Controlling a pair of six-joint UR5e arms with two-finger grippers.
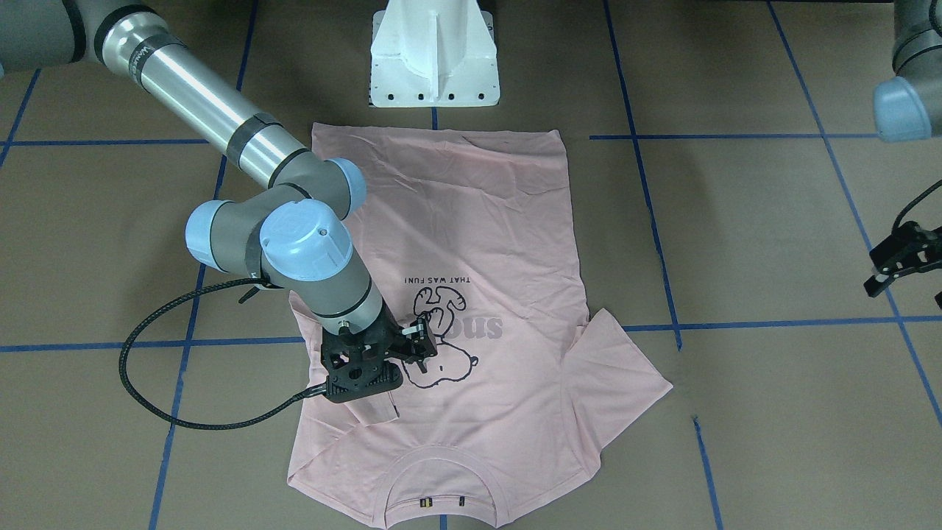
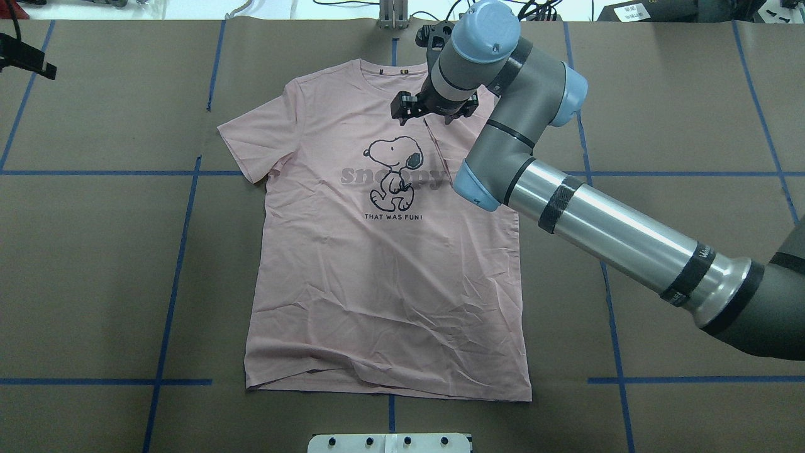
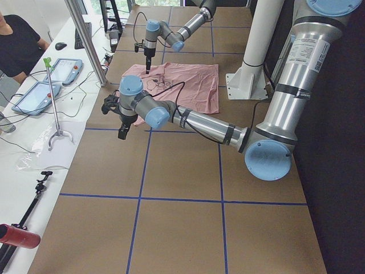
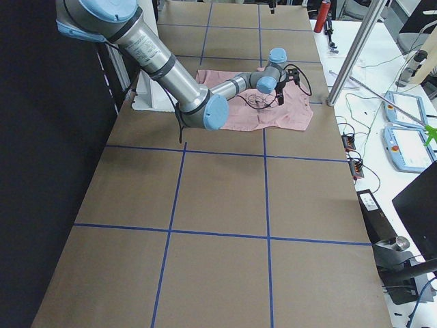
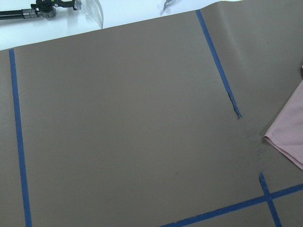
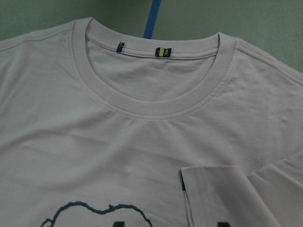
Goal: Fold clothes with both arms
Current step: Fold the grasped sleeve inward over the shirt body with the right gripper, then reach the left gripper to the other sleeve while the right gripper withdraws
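The pale pink T-shirt (image 2: 377, 283) lies flat and face up on the brown table, dog print upward; it also shows in the front view (image 1: 478, 221). Its sleeve on my right side (image 6: 218, 189) is folded in over the chest, dark tag (image 6: 182, 181) showing. The other sleeve (image 2: 258, 138) lies spread out. My right gripper (image 2: 434, 113) hovers open and empty just above the folded sleeve, below the collar (image 6: 156, 106); it also shows in the front view (image 1: 421, 346). My left gripper (image 1: 905, 287) is open and empty, well off the shirt beyond the spread sleeve.
The white pedestal base (image 1: 434, 59) stands at the shirt's hem edge. Blue tape lines (image 2: 176, 251) grid the table. A bench with tablets (image 3: 51, 80) and a seated person (image 3: 17, 45) runs along the far side. The left wrist view sees bare table and the sleeve tip (image 5: 289, 137).
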